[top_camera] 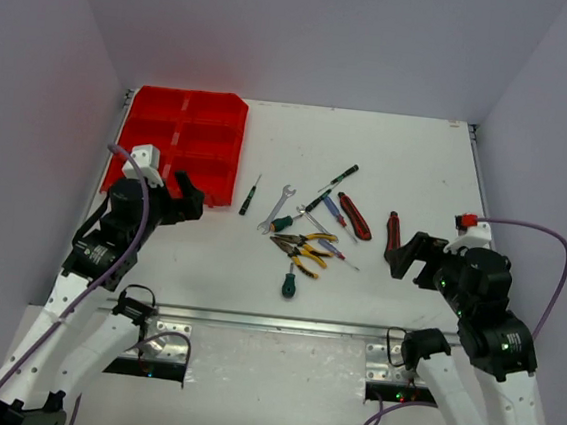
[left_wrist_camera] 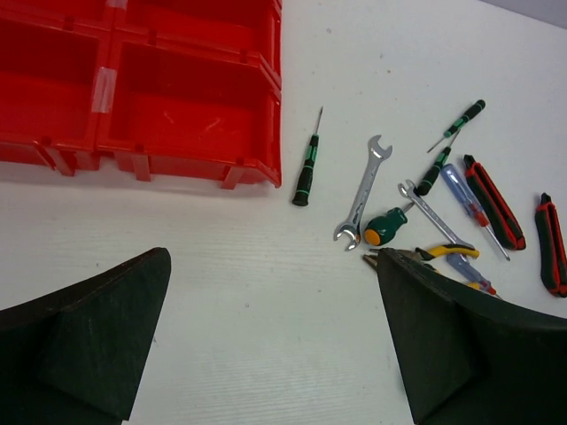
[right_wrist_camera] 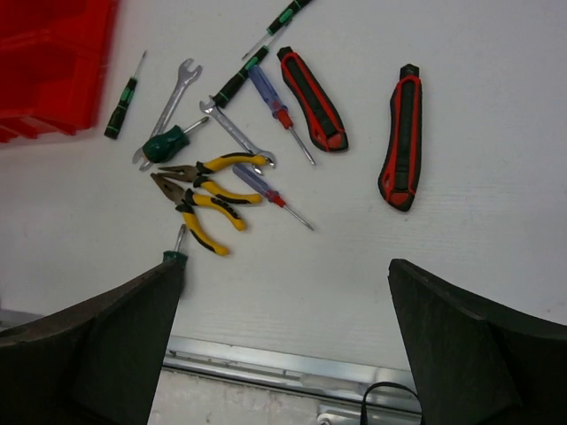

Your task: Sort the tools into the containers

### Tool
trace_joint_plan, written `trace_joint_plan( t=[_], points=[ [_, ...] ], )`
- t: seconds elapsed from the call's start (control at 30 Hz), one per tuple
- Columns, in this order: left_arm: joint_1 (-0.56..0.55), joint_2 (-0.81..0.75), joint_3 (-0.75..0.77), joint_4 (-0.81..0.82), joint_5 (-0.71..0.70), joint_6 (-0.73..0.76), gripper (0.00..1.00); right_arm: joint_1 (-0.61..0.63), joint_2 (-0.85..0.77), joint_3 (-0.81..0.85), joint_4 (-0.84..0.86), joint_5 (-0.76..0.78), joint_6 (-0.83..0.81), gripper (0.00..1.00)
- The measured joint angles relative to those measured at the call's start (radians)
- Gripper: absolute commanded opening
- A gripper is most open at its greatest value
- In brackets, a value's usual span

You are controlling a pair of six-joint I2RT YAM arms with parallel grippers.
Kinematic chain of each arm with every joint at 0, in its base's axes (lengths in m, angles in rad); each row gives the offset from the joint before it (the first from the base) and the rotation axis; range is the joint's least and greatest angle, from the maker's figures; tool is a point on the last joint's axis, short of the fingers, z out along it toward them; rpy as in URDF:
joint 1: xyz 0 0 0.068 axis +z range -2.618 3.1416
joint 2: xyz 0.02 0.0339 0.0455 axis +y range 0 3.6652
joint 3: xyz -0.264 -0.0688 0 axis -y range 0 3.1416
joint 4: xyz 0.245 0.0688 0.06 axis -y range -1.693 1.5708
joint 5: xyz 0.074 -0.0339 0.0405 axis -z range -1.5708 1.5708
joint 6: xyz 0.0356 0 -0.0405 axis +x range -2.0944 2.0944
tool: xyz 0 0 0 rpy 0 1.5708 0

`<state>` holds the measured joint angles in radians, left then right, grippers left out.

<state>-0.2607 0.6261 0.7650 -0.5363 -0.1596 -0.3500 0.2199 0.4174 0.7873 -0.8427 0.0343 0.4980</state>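
Your left gripper [top_camera: 188,199] has its fingers [left_wrist_camera: 89,345] spread wide apart, and only bare table [left_wrist_camera: 266,292] shows between them in the left wrist view. It holds nothing. It sits at the near right corner of the red tray [top_camera: 175,140], which lies in the far left corner of the table with its compartments facing up. The gripper does not touch the tray.

Your right gripper [top_camera: 409,261] is likewise fully parted, its fingers [right_wrist_camera: 461,345] framing bare table near the near edge, with no tool between them. From above it appears just beside the right-hand cutter [top_camera: 393,235]. The right wrist view shows that cutter lying farther out, apart from the fingertips. A green screwdriver handle [right_wrist_camera: 174,257] lies just beside the left fingertip.

The tools are all on the table, around its middle, between the two arms, and outside the tray. Nearest the tray is a small green-black screwdriver [top_camera: 250,195], then a silver wrench [top_camera: 277,210]. The yellow-black pliers [top_camera: 305,245] overlap one another toward the near side, with a second wrench [right_wrist_camera: 235,133] touching them. A blue-red screwdriver [top_camera: 332,208] lies beside the left-hand cutter [top_camera: 354,216], and a slim green-black screwdriver [top_camera: 339,179] points toward the far edge.
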Motion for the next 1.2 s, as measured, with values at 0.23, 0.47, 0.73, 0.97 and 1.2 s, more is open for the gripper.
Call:
trace_joint_plan(
  t=[0.23, 0.47, 0.73, 0.97, 1.2],
  points=[
    [0.0, -0.001, 0.0, 0.0, 0.008, 0.0, 1.0, 0.0, -0.04, -0.003, 0.119, -0.169, 0.044, 0.99],
    [0.0, 0.002, 0.0, 0.002, 0.019, 0.0, 1.0, 0.127, 0.296, -0.132, 0.429, -0.397, 0.24, 0.99],
    [0.0, -0.005, 0.0, 0.003, 0.03, 0.001, 1.0, 0.862, 0.833, 0.048, 0.445, 0.076, 0.377, 0.99],
    [-0.001, -0.051, 0.0, 0.004, 0.057, 0.001, 1.0, 1.026, 1.167, 0.229, 0.401, 0.343, 0.476, 0.87],
    [-0.013, -0.082, 0.0, 0.027, 0.081, 0.003, 1.0, 1.01, 1.285, 0.261, 0.295, 0.473, 0.507, 0.83]
  ],
)
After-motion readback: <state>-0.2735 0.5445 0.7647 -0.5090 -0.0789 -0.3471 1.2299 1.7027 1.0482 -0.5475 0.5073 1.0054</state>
